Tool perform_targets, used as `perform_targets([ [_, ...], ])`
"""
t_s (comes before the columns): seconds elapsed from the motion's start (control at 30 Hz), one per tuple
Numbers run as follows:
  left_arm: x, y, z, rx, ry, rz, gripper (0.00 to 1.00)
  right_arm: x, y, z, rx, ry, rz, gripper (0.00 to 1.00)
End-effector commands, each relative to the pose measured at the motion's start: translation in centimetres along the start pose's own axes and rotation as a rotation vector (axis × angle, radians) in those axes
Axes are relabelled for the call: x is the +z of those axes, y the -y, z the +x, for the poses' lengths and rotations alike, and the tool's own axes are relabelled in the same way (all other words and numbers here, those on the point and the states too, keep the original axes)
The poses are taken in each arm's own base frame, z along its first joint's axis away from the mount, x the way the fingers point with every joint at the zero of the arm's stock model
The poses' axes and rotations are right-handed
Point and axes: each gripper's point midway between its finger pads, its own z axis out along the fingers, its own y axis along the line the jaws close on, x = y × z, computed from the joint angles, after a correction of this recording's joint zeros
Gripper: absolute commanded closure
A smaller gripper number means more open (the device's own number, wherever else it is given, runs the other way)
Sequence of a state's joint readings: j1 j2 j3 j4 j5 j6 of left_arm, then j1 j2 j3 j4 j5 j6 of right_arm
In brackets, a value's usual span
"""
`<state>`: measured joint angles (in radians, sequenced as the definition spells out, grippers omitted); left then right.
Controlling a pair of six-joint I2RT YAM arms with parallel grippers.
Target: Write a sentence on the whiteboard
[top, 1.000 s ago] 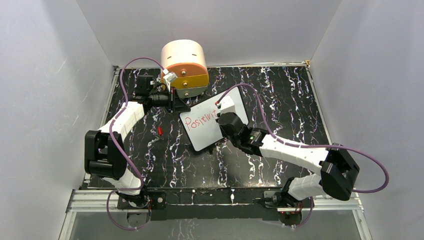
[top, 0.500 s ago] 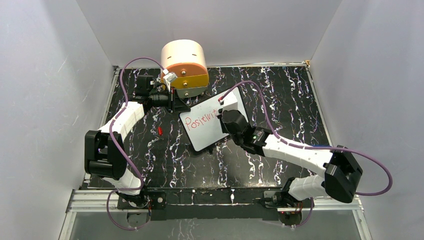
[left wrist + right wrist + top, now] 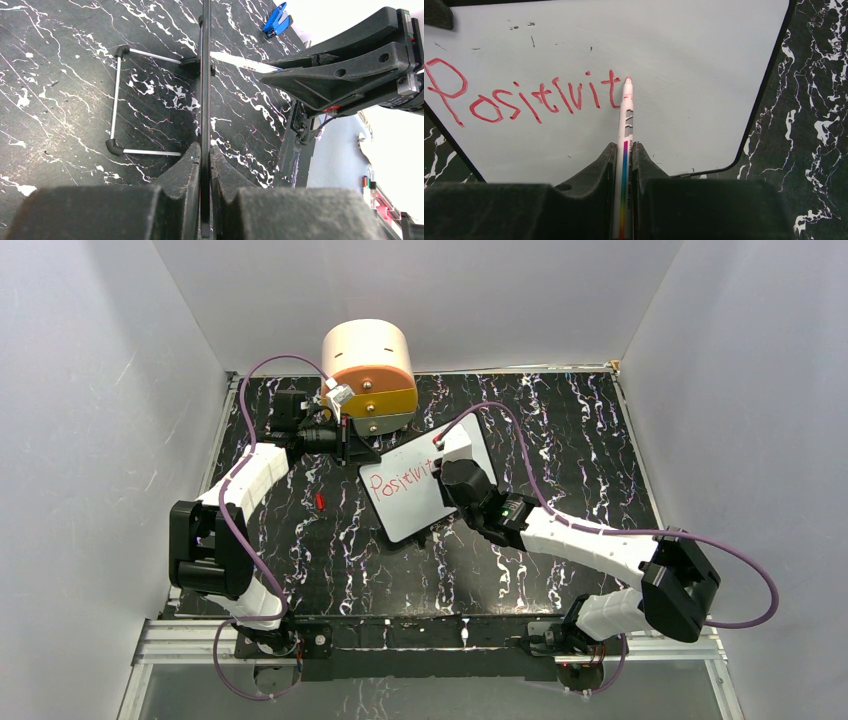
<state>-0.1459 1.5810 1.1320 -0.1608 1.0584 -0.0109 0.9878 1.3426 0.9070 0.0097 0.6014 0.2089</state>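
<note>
Table [image 3: 560, 440] black with white veining, walled in white on three sides. Round drawer unit [image 3: 368, 365] at far edge, left of centre.

Left arm [image 3: 245, 480]: base near left, elbow folded back on left side, forearm reaching far and right, ending just in front of drawer unit. Right arm [image 3: 590, 540]: base near right, elbow out right, forearm running left and away over table, wrist above right half of whiteboard.

Whiteboard [image 3: 410, 505] mid-table, just near and right of drawer unit, writing face up toward camera. Long axis left to right, right end angled toward far edge. Edge-on in left wrist view [image 3: 205, 100], thin wire stand [image 3: 117, 100] on table at one side of it.

Left gripper [image 3: 345, 445] clamped on whiteboard's far-left corner, fingers [image 3: 187, 165] pressed flat on both faces.

Right gripper [image 3: 624, 150] closed tight on marker [image 3: 625, 125]. Marker long axis straight out from fingers, tip pointing toward far edge of whiteboard [image 3: 699, 60].

Sentence [image 3: 524, 97] in red, one slanted line along long axis, readable as "Positivit". Marker tip at upper right of last "t", seemingly on whiteboard surface; contact not certain.

Small red piece [image 3: 320, 502] on table left of whiteboard, well apart. Blue clip [image 3: 276, 20] at far side in left wrist view.
</note>
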Motion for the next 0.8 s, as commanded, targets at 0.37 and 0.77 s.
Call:
perform_targets([
  [0.37, 0.4, -1.5, 2.3, -0.055, -0.059, -0.060, 1.00, -0.4, 0.8, 0.8, 0.033, -0.040, 0.034, 1.00],
  [0.77, 0.4, -1.4, 2.2, -0.052, -0.057, -0.061, 1.00, -0.8, 1.7, -1.9, 0.046, 0.046, 0.060, 1.00],
])
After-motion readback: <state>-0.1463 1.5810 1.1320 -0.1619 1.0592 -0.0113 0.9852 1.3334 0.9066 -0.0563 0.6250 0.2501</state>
